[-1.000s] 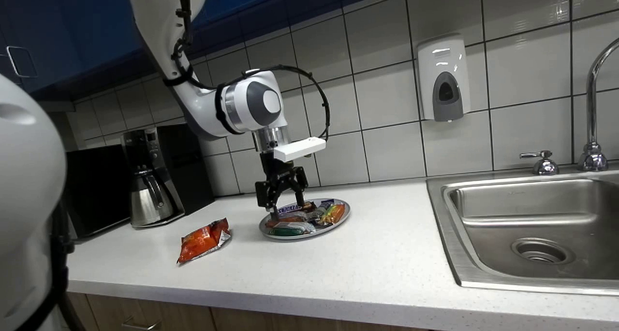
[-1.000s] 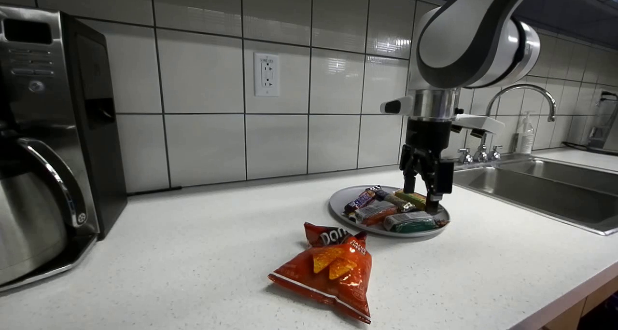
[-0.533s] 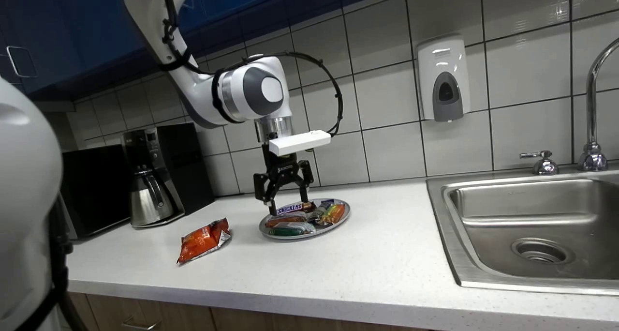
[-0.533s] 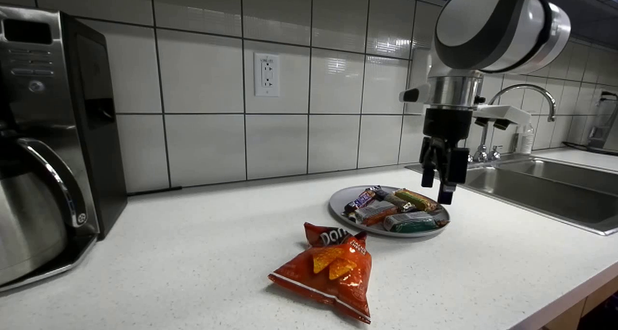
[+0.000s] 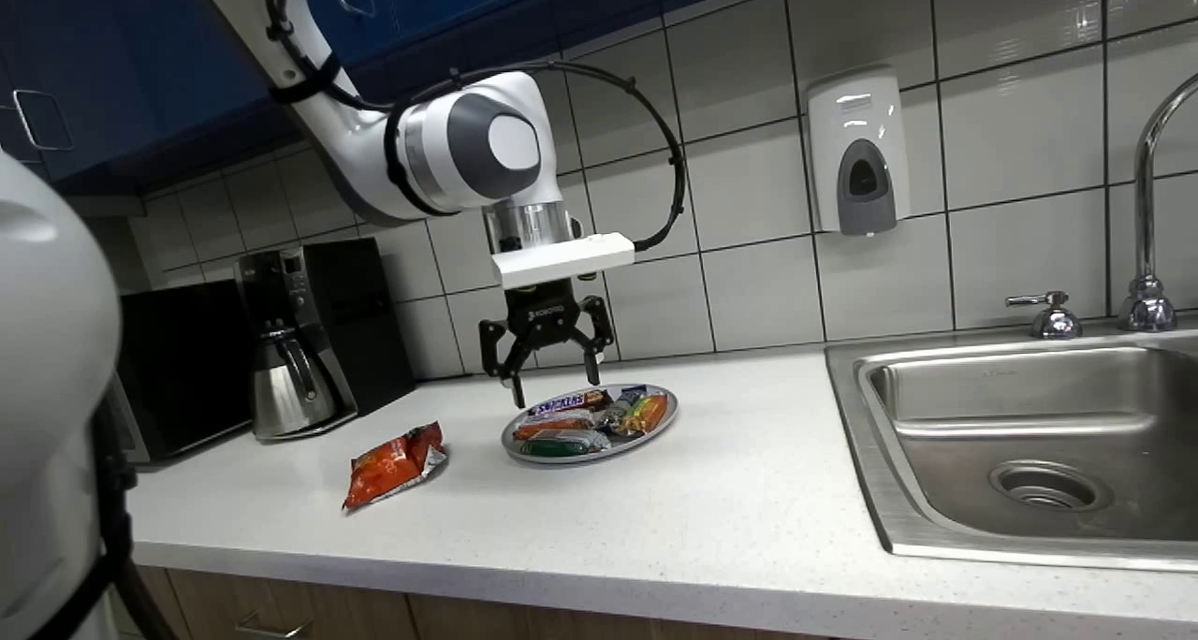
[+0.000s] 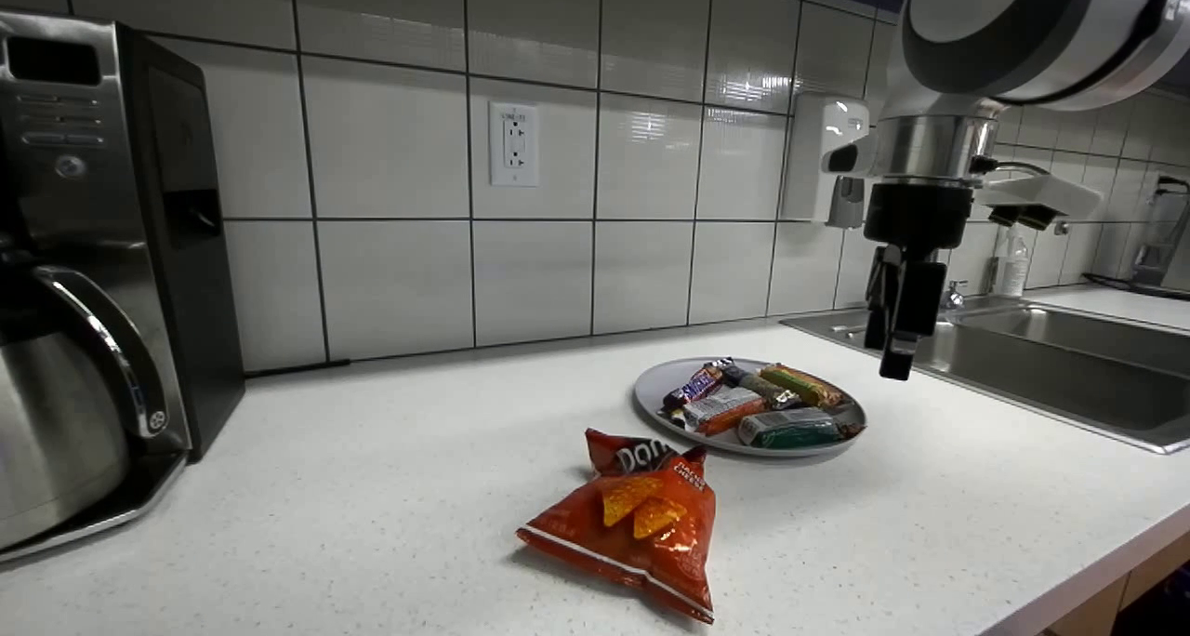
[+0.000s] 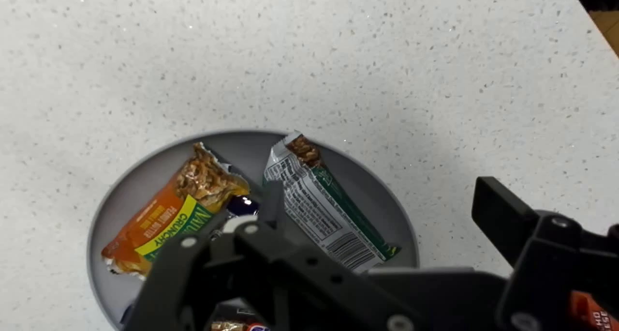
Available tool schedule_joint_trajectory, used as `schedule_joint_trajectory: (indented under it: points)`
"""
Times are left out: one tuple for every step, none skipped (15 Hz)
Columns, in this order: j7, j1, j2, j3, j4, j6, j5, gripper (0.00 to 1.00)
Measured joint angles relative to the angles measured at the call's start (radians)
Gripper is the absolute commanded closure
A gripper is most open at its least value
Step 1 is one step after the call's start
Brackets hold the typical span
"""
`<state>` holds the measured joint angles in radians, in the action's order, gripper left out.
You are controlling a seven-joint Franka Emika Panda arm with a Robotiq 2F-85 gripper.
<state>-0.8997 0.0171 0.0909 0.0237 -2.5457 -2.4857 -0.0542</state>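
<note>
My gripper (image 5: 556,387) is open and empty, above a grey plate (image 6: 655,387) of wrapped snack bars. It also shows in an exterior view (image 6: 886,355) and in the wrist view (image 7: 382,200). A green-and-silver bar (image 7: 319,210) lies between the fingers as the wrist camera sees it; nothing is touched. An orange-and-yellow bar (image 7: 162,219) lies at the left there. A Snickers bar (image 5: 566,403) and an orange-red bar (image 6: 716,410) also lie on the plate. The gripper's left finger hides part of the plate in the wrist view.
A red Doritos bag (image 6: 641,515) lies on the counter beside the plate. A coffee maker (image 5: 299,378) stands at the back left. A steel sink (image 5: 870,434) with a faucet (image 5: 1146,247) is at the right. A soap dispenser (image 5: 856,153) hangs on the tiled wall.
My gripper has risen from the bars, turned somewhat, and moved right in an exterior view. Its fingers are still fully apart. The plate, bars and bag have not visibly moved.
</note>
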Motion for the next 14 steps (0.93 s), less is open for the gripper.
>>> schedule_joint_trajectory:
  points:
    - [0.036,0.000,0.022,0.002,-0.018,0.000,0.004,0.00]
    - [0.072,0.000,0.044,0.004,-0.036,0.001,0.005,0.00]
    - [0.105,0.000,0.067,0.005,-0.055,0.001,0.005,0.00]
    - [0.137,0.000,0.088,0.006,-0.073,0.001,0.006,0.00]
    - [0.166,0.000,0.110,0.007,-0.092,0.002,0.006,0.00]
    - [0.193,0.000,0.133,0.008,-0.110,0.003,0.007,0.00]
    - [0.219,0.000,0.157,0.010,-0.128,0.007,0.009,0.00]
    - [0.242,0.000,0.180,0.011,-0.143,0.017,0.010,0.00]
    - [0.262,-0.002,0.206,0.015,-0.158,0.034,0.011,0.00]
    - [0.275,-0.003,0.229,0.018,-0.169,0.052,0.011,0.00]
    - [0.289,-0.005,0.254,0.024,-0.179,0.076,0.010,0.00]
    - [0.298,-0.009,0.278,0.031,-0.185,0.103,0.008,0.00]
    - [0.306,-0.012,0.302,0.039,-0.191,0.131,0.008,0.00]
    - [0.315,-0.016,0.324,0.046,-0.194,0.154,0.008,0.00]
